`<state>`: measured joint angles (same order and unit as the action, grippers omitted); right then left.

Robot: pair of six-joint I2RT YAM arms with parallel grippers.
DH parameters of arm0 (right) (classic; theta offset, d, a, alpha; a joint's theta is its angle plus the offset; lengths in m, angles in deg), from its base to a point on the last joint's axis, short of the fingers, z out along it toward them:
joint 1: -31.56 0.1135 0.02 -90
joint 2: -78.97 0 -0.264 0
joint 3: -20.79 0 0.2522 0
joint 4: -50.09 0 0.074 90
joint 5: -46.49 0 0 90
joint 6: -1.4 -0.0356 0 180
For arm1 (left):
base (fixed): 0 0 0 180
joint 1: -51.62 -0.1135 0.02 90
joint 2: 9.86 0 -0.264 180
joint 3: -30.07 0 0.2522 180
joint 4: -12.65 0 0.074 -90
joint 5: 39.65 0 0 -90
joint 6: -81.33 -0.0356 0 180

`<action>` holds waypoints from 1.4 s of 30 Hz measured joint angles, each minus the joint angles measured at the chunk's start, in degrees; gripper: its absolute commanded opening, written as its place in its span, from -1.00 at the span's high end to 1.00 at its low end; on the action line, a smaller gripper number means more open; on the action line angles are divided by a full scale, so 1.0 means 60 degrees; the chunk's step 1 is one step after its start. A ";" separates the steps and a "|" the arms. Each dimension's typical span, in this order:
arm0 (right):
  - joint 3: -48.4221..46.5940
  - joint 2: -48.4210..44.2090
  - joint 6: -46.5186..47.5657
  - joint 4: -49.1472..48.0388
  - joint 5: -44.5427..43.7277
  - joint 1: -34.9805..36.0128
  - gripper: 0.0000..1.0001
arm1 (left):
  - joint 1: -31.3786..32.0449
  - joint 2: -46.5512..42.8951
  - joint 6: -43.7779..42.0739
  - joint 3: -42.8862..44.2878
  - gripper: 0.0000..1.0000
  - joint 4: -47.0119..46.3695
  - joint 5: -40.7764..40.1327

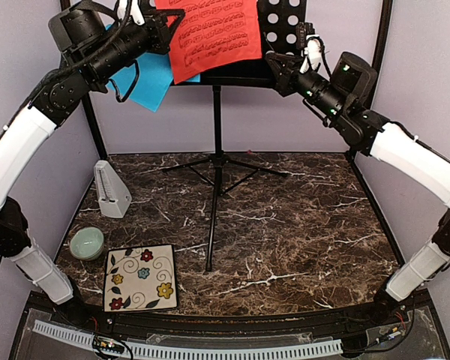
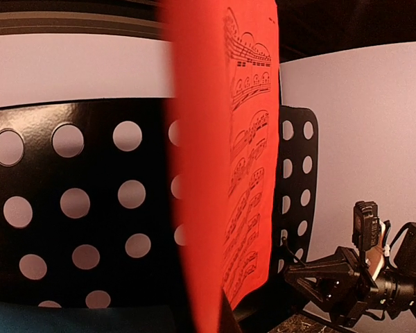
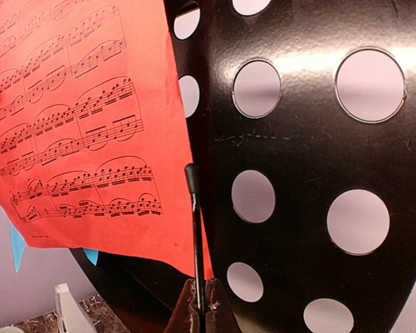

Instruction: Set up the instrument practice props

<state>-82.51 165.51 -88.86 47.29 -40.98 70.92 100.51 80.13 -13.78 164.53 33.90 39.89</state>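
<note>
in the top view the black perforated-metal music stand (image 1: pixel 217 112) stands on thin tripod legs near the middle of the dark marble-patterned table (image 1: pixel 300 225), its holed desk up at 12 o'clock

the red sheet of printed music (image 1: pixel 210 34) lies against the front of the desk, tilted, with its lower edge sloping down toward 7 o'clock. the blue sheet sits behind it toward 10 o'clock, with one corner hanging below the desk's ledge. whether it rests on the ledge cannot be told

the left gripper (image 1: pixel 165 30) is at the red sheet's 9 o'clock edge with its jaws pressed together. in its wrist view the red sheet runs edge-on straight out from the camera, so it is pinching that sheet

the right gripper (image 1: pixel 279 67) is at the desk's 4 o'clock corner. its jaws are closed on a thin black rod (image 3: pixel 195 229) with a capped tip, which stands upright just in front of the desk beside the red sheet's edge

the small whitish pyramid metronome (image 1: pixel 111 191) stands upright on the table at 9 o'clock, well apart from the stand's legs. a small pale green bowl (image 1: pixel 86 243) sits at 8 o'clock, and a square floral-patterned tile (image 1: pixel 140 277) lies flat just beside it at 7 o'clock
</note>
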 measured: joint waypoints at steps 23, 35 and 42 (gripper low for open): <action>0.0237 -0.0051 0.0492 -0.0382 0.0342 0.0000 1.00 | -0.0007 0.2204 -0.0379 0.2382 1.00 0.0098 0.1810; 0.0237 -0.0051 0.0539 -0.0382 0.0608 0.0000 0.98 | -0.0244 0.2692 -0.0936 0.2798 0.84 0.0131 0.2098; 0.0237 -0.0051 0.0579 -0.0379 0.0739 0.0000 1.00 | -0.0350 0.2881 -0.1337 0.3340 0.97 0.0204 0.2211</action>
<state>-81.09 165.20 -85.38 45.02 -36.55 70.92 98.41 97.42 -21.80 184.58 35.12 53.16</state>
